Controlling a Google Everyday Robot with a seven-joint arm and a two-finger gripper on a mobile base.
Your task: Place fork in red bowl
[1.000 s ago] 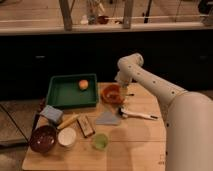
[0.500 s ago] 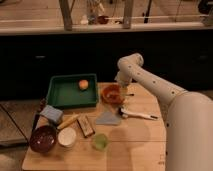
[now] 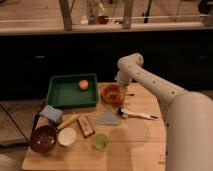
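We see the gripper (image 3: 123,91) hanging at the right edge of the red bowl (image 3: 111,93), right over its rim; whether its jaws are released or clenched we cannot tell, as they merge with the bowl's edge. We cannot make out the fork for certain: a thin dark sliver pokes out to the right of the gripper, but we cannot tell what it is. The red bowl sits near the back of the wooden table (image 3: 135,145), just right of the green tray (image 3: 60,97), which holds an orange ball (image 3: 83,84). In front of the bowl lie a grey cloth (image 3: 108,118) and, to its right, a white-handled brush (image 3: 136,114). Farther left we find a blue sponge (image 3: 51,114), a yellow stick-like item (image 3: 68,121) and a brown bar (image 3: 86,126). Along the front stand a dark maroon bowl (image 3: 43,138), a small white bowl (image 3: 67,136) and a green cup (image 3: 100,142).
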